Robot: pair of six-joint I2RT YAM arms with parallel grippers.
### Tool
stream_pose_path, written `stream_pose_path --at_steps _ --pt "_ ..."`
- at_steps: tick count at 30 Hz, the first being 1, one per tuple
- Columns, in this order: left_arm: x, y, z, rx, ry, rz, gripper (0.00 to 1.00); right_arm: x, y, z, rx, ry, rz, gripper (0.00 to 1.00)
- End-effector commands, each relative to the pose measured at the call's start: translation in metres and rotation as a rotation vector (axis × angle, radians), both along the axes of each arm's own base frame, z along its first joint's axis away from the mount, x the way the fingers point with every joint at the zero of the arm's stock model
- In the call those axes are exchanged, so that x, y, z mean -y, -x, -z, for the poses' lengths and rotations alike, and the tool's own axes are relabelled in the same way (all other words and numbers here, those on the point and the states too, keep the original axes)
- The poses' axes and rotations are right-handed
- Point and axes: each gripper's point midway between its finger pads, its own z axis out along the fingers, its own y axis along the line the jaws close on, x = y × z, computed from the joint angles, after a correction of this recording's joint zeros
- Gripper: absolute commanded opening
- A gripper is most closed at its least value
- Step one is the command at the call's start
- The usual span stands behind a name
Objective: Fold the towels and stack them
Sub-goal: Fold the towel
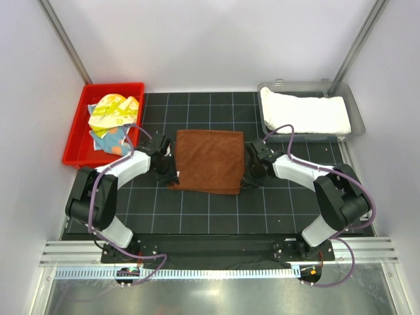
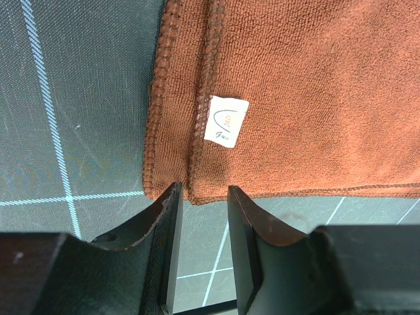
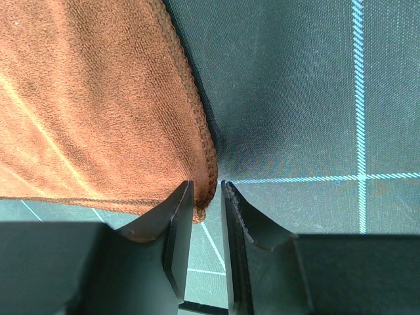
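I'm watching the rust-brown towel (image 1: pixel 209 161) lying folded on the black gridded surface (image 1: pixel 197 210), white walls (image 1: pixel 210 39) enclosing, left fingers (image 2: pixel 167 230) standing open at one near corner, right fingers (image 3: pixel 178 223) straddling the other, grip I cannot tell.

The towel (image 1: pixel 209 161) is coloured rust-brown, its label (image 2: pixel 228 122) white; the worktop (image 1: pixel 197 216) is patterned black with pale gridlines.

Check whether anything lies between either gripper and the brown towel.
Nothing visible does. The left gripper is right at the brown towel's near left corner, and the right gripper is at its near right corner, with the hem at the fingertips. Only bare mat lies around them.
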Motion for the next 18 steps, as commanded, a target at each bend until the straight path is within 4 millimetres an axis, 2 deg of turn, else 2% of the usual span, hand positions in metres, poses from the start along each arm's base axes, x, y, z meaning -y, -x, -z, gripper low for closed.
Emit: stream_pose_path --at_steps 1,5,8,11,12,15,18 --pt "0.002 -0.001 -0.01 0.035 0.006 -0.006 0.37 -0.002 -0.01 -0.013 0.061 -0.011 0.009 0.3" --pt "0.005 0.0 -0.005 0.022 0.008 -0.001 0.34 -0.001 -0.009 -0.013 0.061 -0.011 0.009 0.29" --pt "0.006 0.0 -0.006 0.024 0.009 -0.002 0.28 -0.002 -0.009 -0.014 0.063 -0.014 0.009 0.28" --pt "0.006 -0.002 -0.009 0.036 0.013 -0.006 0.19 -0.002 -0.01 -0.014 0.066 -0.015 0.009 0.27" --pt "0.007 -0.002 -0.01 0.037 0.014 -0.006 0.12 -0.002 -0.009 -0.014 0.065 -0.014 0.009 0.26" --pt "0.007 -0.004 -0.013 0.039 0.013 -0.006 0.0 -0.003 -0.011 -0.014 0.067 -0.016 0.009 0.22" --pt "0.008 -0.005 -0.015 0.037 0.01 -0.004 0.0 -0.003 -0.011 -0.015 0.069 -0.018 0.011 0.14"
